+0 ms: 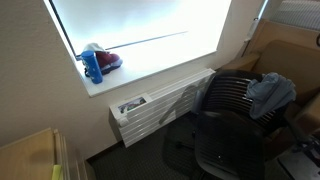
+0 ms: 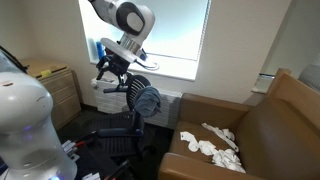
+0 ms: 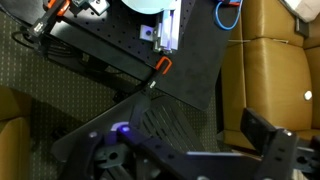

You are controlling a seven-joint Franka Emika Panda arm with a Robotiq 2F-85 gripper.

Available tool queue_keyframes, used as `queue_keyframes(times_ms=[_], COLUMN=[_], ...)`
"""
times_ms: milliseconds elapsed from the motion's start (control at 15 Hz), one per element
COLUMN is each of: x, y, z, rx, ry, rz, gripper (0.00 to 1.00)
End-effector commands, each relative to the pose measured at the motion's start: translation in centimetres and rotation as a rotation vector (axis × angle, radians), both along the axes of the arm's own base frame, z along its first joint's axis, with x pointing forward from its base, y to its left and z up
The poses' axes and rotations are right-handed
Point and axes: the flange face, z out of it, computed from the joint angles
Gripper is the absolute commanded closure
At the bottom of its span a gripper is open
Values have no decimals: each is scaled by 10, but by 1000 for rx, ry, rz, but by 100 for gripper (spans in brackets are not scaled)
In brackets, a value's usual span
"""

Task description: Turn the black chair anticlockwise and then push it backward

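The dark carpeted floor (image 1: pixel 148 152) carried the black chair (image 1: pixel 235 135), which stood upright on it with its backrest toward the window wall. Just beside the black chair, on the side away from the window, a brown upholstered couch (image 2: pixel 255 125) stood on the same carpet. Farther along the wall from the black chair, well apart from it, a light wooden cabinet (image 1: pixel 35 155) rested on the floor. Behind the black chair a white radiator (image 1: pixel 160 105) sat low against the wall; whether it touched the carpet could not be told.
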Motion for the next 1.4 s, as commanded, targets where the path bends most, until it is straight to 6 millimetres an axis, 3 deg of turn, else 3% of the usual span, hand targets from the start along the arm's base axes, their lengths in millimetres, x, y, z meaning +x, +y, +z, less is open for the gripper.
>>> queue_keyframes(times_ms=[0,133,267,400,800,1267,1333], x=[1,2,4,10,26,38,38], y=[2,6,6,2,-3,4,5], z=[-15,-36,-40,-64,-117,-144,-135], rx=[-19,-44,-43,-62,-119,-181,-149], ry=[3,15,0,-15,-205,-299,-299], rz=[-8,-15,-30,-87,-193,-259,-240], gripper=[0,0,0,0,0,0,0])
